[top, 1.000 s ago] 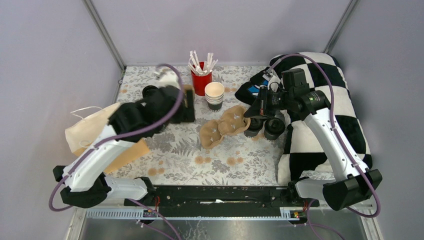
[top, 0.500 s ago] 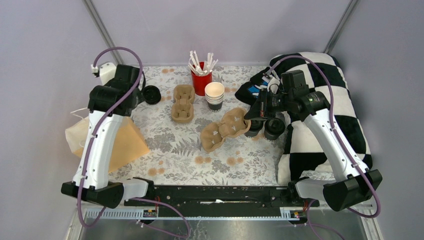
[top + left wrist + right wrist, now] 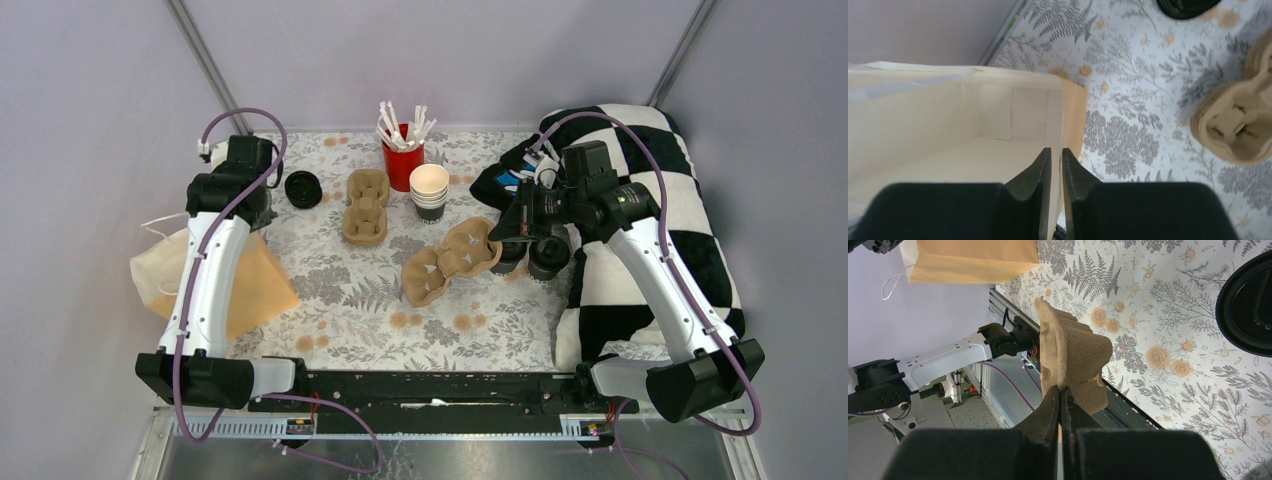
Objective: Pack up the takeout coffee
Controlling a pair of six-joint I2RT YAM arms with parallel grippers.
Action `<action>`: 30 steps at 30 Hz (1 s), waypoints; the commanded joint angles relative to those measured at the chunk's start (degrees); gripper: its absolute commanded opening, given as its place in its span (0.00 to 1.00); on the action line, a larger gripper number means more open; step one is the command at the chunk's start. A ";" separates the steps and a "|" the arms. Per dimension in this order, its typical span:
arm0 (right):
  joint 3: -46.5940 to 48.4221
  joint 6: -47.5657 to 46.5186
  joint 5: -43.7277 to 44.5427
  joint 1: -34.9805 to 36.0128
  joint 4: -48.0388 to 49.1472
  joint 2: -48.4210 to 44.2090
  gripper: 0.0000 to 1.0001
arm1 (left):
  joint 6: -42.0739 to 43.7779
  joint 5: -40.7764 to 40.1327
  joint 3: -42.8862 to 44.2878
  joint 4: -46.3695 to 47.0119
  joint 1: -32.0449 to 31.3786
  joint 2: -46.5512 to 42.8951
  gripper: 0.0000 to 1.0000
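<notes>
Two takeout coffee cups with black lids [image 3: 510, 252] [image 3: 549, 256] stand side by side under my right wrist; one black lid [image 3: 1248, 305] shows at the right edge of the right wrist view. My right gripper [image 3: 497, 233] [image 3: 1060, 390] is shut on the rim of a brown pulp cup carrier [image 3: 445, 262] [image 3: 1073, 345], which stretches away from it towards the table's middle. My left gripper [image 3: 1056, 152] is at the far left, shut on the top edge of an open paper bag [image 3: 215, 280] [image 3: 948, 125]. The bag's wall runs between its jaws.
A second pulp carrier [image 3: 365, 205] [image 3: 1235, 125] lies at the back centre, with a round black thing [image 3: 303, 188] to its left. A red cup of white sticks [image 3: 402, 150] and stacked cream cups [image 3: 430, 190] stand at the back. A checkered cloth [image 3: 660, 230] covers the right side.
My left arm has swung from the second carrier at the back centre to the bag on the left, and its jaws have shut on the bag's edge. The right arm has hardly moved.
</notes>
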 commanded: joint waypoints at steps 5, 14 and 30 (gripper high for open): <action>1.01 -0.64 -0.87 -0.18 0.89 -1.10 0.00 | 4.26 9.24 -0.31 -1.94 -3.14 -3.03 0.00; 2.00 0.69 3.02 -0.18 0.69 -1.71 0.00 | -9.89 15.23 4.50 -10.70 -20.40 -3.10 0.00; 5.07 4.45 20.29 -0.18 -0.72 -7.96 0.00 | -29.85 8.78 10.89 11.21 -49.97 7.40 0.00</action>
